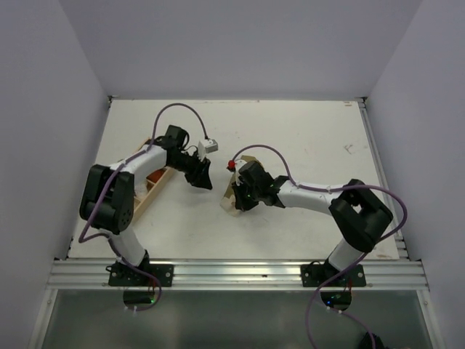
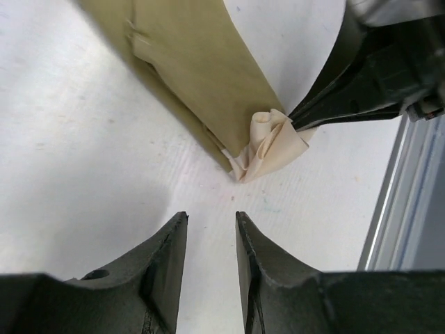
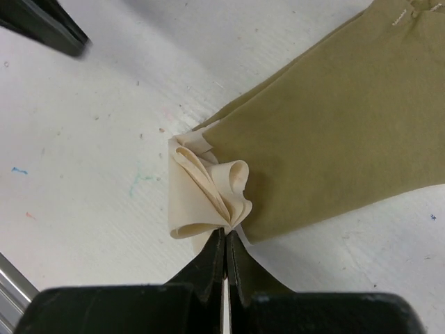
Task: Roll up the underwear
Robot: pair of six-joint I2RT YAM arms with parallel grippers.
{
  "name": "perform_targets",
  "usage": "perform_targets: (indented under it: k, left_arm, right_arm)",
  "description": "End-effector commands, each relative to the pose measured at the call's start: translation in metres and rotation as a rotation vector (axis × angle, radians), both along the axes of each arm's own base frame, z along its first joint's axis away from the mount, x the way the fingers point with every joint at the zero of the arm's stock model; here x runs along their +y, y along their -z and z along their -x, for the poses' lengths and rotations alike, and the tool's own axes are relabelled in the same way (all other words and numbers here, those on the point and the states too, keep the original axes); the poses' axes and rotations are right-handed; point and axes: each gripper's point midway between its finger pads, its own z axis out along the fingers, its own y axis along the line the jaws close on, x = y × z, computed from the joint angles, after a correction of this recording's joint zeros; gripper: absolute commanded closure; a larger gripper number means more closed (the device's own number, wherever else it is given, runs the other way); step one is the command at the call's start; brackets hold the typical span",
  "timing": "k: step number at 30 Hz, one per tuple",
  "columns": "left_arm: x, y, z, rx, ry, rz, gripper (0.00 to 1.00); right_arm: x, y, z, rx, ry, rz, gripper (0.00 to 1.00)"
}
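Here, my left claw [image 2: 211, 217] stands parted over the white table [image 2: 83, 139], holding nothing, just short of the underwear [image 3: 334, 125]. The garment lies flat between my arms, a long matte olive band stretching away from my right claw [image 3: 225, 233]. Its near end is crumpled into soft cream folds, and there my right claw pinches it tight.

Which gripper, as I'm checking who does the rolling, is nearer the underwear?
Right. The right gripper is shut on the underwear at its bunched cream end. The left gripper sits just short of that end, jaws parted, not touching.
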Motion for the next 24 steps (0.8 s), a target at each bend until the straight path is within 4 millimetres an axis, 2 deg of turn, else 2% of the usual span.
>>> perform_targets:
  k: [1, 2, 4, 5, 7, 9, 10, 11, 12, 13, 14, 15, 16, 17, 18, 19, 21, 22, 23, 24]
  left_arm:
    - [0.009, -0.049, -0.034, -0.241, -0.09, 0.011, 0.63]
    - [0.01, -0.07, -0.044, -0.334, -0.105, 0.03, 0.64]
    - [0.011, -0.09, -0.054, -0.408, -0.16, 0.052, 0.67]
    - [0.009, -0.115, -0.064, -0.498, -0.19, 0.091, 0.67]
    - [0.01, -0.139, -0.075, -0.544, -0.248, 0.122, 0.72]
    - [0.003, -0.163, -0.078, -0.565, -0.257, 0.193, 0.71]
    - [-0.001, -0.183, -0.083, -0.583, -0.253, 0.226, 0.83]
    - [-0.007, -0.181, -0.082, -0.553, -0.219, 0.251, 0.9]
    - [-0.018, -0.192, -0.07, -0.517, -0.122, 0.345, 1.0]
    - [-0.024, -0.196, -0.076, -0.482, -0.101, 0.388, 1.0]
    - [-0.031, -0.207, -0.066, -0.415, -0.018, 0.484, 1.0]
    - [-0.032, -0.21, -0.07, -0.351, -0.025, 0.502, 1.0]
    - [-0.031, -0.185, -0.078, -0.211, -0.066, 0.464, 1.0]
    - [-0.032, -0.205, -0.09, -0.232, -0.064, 0.462, 1.0]
    - [-0.027, -0.193, -0.1, -0.299, -0.05, 0.395, 1.0]
    - [-0.024, -0.184, -0.097, -0.264, -0.059, 0.351, 1.0]
    - [-0.014, -0.176, -0.111, -0.338, -0.139, 0.239, 1.0]
    - [-0.01, -0.2, -0.117, -0.45, -0.177, 0.24, 1.0]
    - [-0.005, -0.212, -0.12, -0.518, -0.213, 0.234, 1.0]
    - [0.008, -0.199, -0.127, -0.526, -0.336, 0.177, 1.0]
  right_arm:
    - [0.01, -0.007, -0.008, 0.019, -0.006, -0.052, 1.0]
    - [0.01, -0.008, -0.008, 0.022, -0.011, -0.053, 1.0]
    - [0.011, -0.008, -0.009, 0.03, -0.019, -0.058, 1.0]
    - [0.013, -0.007, -0.007, 0.041, -0.028, -0.06, 1.0]
    - [0.013, -0.007, -0.009, 0.047, -0.035, -0.061, 1.0]
    - [0.015, -0.008, -0.007, 0.053, -0.047, -0.071, 1.0]
    - [0.015, -0.009, -0.008, 0.054, -0.048, -0.072, 1.0]
    - [0.015, -0.008, -0.007, 0.059, -0.051, -0.069, 1.0]
    - [0.015, -0.008, -0.007, 0.065, -0.056, -0.072, 1.0]
    - [0.016, -0.009, -0.008, 0.064, -0.059, -0.073, 1.0]
    - [0.017, -0.009, -0.008, 0.069, -0.062, -0.075, 1.0]
    - [0.017, -0.009, -0.009, 0.072, -0.063, -0.076, 1.0]
    - [0.018, -0.011, -0.01, 0.072, -0.066, -0.08, 1.0]
    - [0.019, -0.012, -0.01, 0.071, -0.067, -0.082, 1.0]
    - [0.021, -0.012, -0.012, 0.07, -0.07, -0.082, 1.0]
    - [0.022, -0.013, -0.013, 0.072, -0.072, -0.086, 1.0]
    - [0.024, -0.014, -0.014, 0.078, -0.078, -0.087, 1.0]
    - [0.024, -0.015, -0.015, 0.075, -0.078, -0.086, 1.0]
    - [0.024, -0.015, -0.016, 0.074, -0.078, -0.086, 1.0]
    - [0.023, -0.015, -0.017, 0.073, -0.073, -0.087, 1.0]
